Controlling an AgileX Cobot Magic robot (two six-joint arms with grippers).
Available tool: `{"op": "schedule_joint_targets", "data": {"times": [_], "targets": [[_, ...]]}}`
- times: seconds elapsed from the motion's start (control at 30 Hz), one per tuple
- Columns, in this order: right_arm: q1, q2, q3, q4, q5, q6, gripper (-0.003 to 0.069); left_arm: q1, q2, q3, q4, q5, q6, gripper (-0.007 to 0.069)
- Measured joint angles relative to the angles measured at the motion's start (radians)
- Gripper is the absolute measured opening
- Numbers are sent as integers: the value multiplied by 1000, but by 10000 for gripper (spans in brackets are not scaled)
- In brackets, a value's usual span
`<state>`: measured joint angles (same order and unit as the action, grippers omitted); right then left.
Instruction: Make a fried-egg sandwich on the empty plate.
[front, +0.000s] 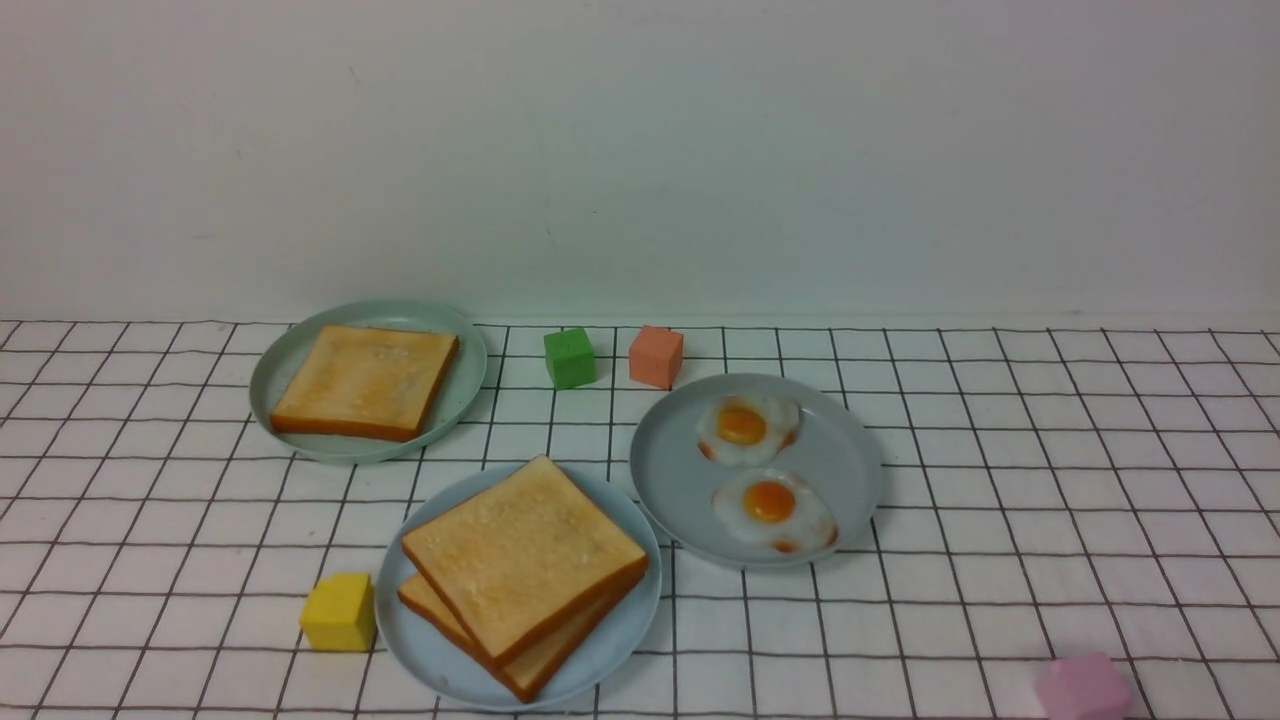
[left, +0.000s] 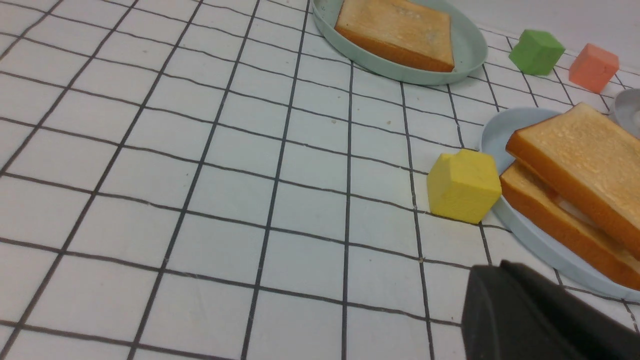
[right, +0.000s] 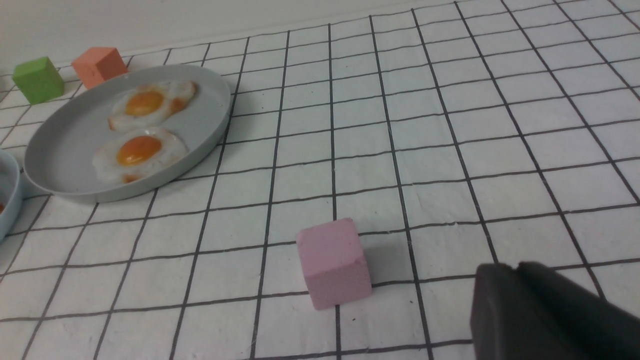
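Dark plastic is all I get of the left fingers (left: 530, 315), just a corner, so I can't tell how far open they are; nothing visibly held. Ahead of them, past the yellow cube (front: 340, 612), the fried-egg sandwich (front: 525, 570) lies flat on the sky-blue plate (front: 600, 670), clear of both sets of fingers. A white sliver between the slices reads as egg, so I'd call it basically built. The slices are square, so there's no real long axis; the top one sits diamond-wise, one corner toward the back wall, and the lower one pokes out nearside. Best move is probably staying clear, or squaring it up from above. Same story with the right fingers (right: 540, 315) by the pink cube (right: 334, 262): can't tell.
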<state>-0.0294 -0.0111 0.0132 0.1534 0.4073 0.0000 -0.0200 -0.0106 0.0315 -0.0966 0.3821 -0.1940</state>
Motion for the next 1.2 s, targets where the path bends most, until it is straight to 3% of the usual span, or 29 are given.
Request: {"op": "schedule_joint_targets", "data": {"times": [1.2], "targets": [[0, 0, 0, 0, 0, 0, 101, 0, 0, 0, -1, 0, 0, -5]]}}
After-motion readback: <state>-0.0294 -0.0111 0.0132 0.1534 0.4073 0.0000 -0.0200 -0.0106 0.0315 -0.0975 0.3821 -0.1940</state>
